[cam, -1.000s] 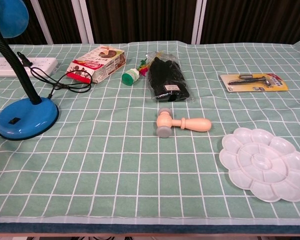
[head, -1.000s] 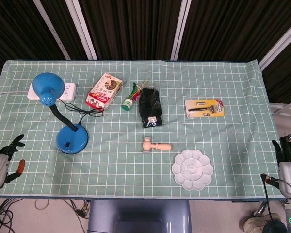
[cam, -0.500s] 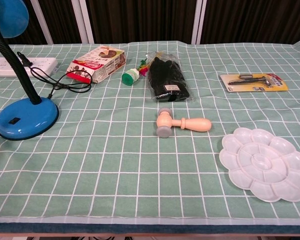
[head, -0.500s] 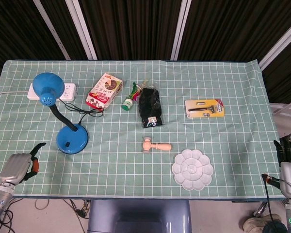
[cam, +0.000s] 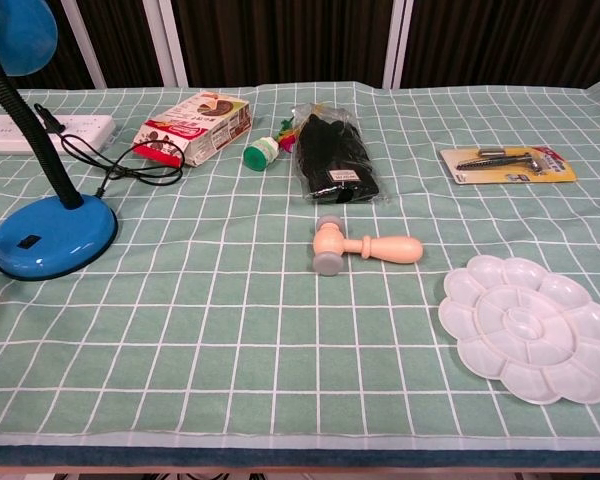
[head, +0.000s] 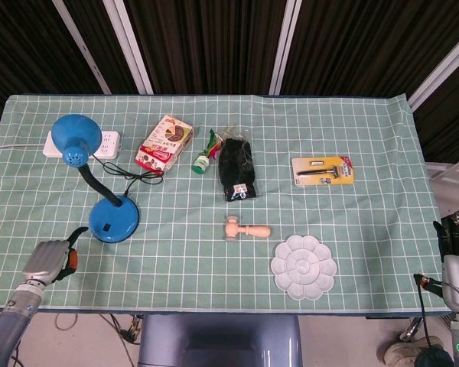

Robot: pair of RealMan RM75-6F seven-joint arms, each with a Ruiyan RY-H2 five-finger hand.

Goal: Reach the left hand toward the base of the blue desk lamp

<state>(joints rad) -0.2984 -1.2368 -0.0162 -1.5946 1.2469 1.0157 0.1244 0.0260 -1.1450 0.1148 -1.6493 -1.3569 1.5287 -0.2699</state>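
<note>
The fingers (head: 70, 236) of the left hand (head: 50, 260) are seen parted, nothing held, over the near left of the table (head: 367, 229). The right hand (head: 457, 264) is cropped at the right edge; its state cannot be told. The blue desk lamp (head: 92, 176) is stood just beyond the left hand, its base (head: 113, 219) apart from it. A paint palette (head: 304, 267) and a toy mallet (head: 245, 228) are laid toward the middle.

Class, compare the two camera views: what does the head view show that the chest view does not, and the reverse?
Only the head view shows the robot's left hand, its right hand and the blue lamp's whole shade. The chest view shows nothing extra. Both show the lamp's round blue base, the small wooden mallet and the white flower-shaped palette.
</note>
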